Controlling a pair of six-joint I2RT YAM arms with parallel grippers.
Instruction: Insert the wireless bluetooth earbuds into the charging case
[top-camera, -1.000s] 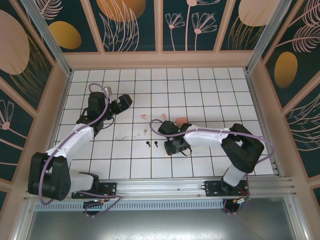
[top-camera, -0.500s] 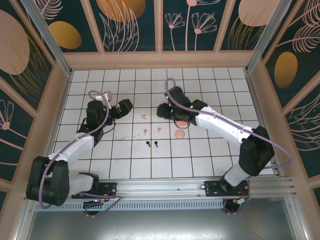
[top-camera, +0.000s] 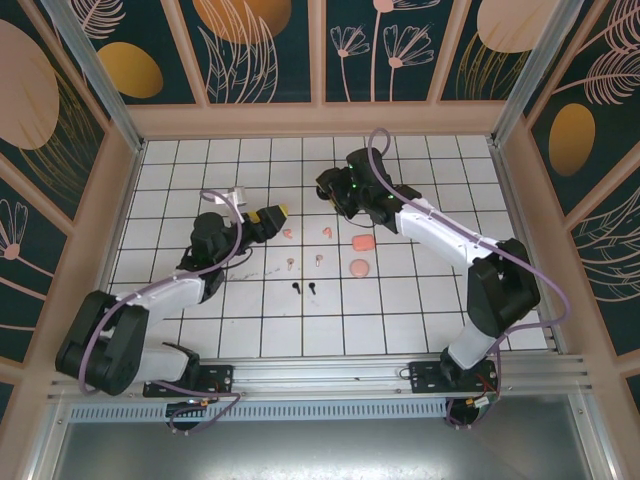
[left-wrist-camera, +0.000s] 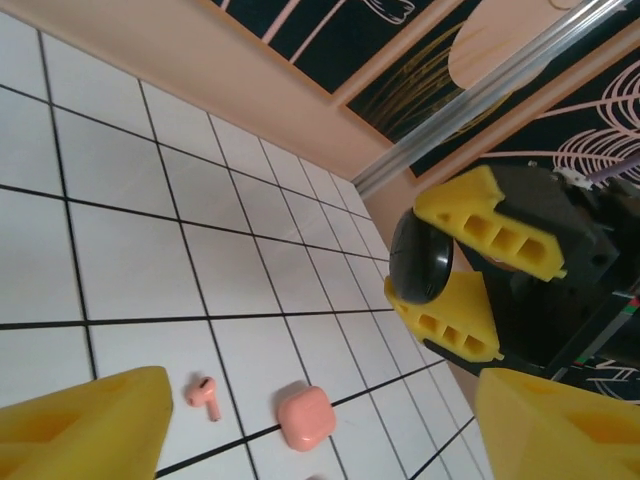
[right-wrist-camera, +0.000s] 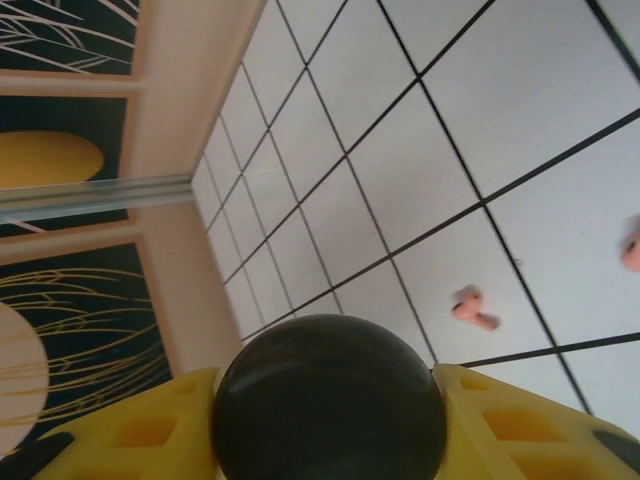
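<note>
Right wrist: dark, rounded charging case (right-wrist-camera: 328, 400) between yellow fingers (right-wrist-camera: 150, 432).

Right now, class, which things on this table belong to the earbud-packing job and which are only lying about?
Job: black case in the right gripper; black earbuds; coral earbuds; pale earbuds; pink case; rounder pink piece, probably a case.
Not the job: tiled table; patterned walls.

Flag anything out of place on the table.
Nothing looks damaged or spilled. The earbuds lie loose on the tiles: coral pair, pale pair, black pair. The black case is clamped in the right gripper, apart from them.
</note>
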